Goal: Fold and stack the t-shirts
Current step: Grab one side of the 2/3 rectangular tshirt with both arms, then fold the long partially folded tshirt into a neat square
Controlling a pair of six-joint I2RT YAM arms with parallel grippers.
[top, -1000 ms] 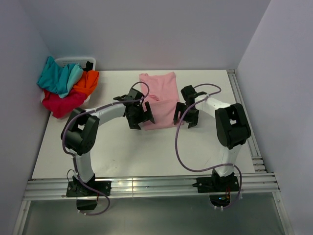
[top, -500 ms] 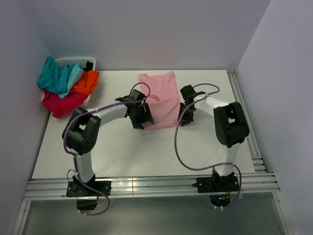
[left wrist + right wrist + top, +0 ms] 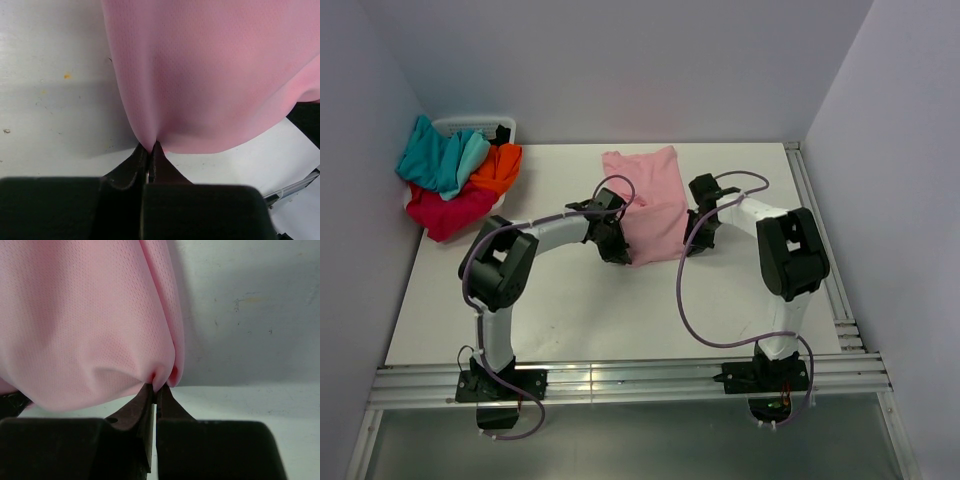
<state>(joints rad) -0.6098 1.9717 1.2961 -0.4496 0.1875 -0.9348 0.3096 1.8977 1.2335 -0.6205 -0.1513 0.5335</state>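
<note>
change: left jaws and right jaws, apart a second ago, are now clamped on the near corners of the pink t-shirt [image 3: 652,205] | place: shirt lies mid-surface [image 3: 570,300] | meaning: grip seems made, fold can probably begin

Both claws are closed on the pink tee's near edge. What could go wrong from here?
1. The left claw pinches only a small pucker of the pink t-shirt at its very tips; the cloth may slip out on lifting.
2. The right claw grips where layers seem to overlap; one layer might pull free and spoil the fold.
3. The left arm's purple cable loops over the shirt and could snag or drag it.
</note>
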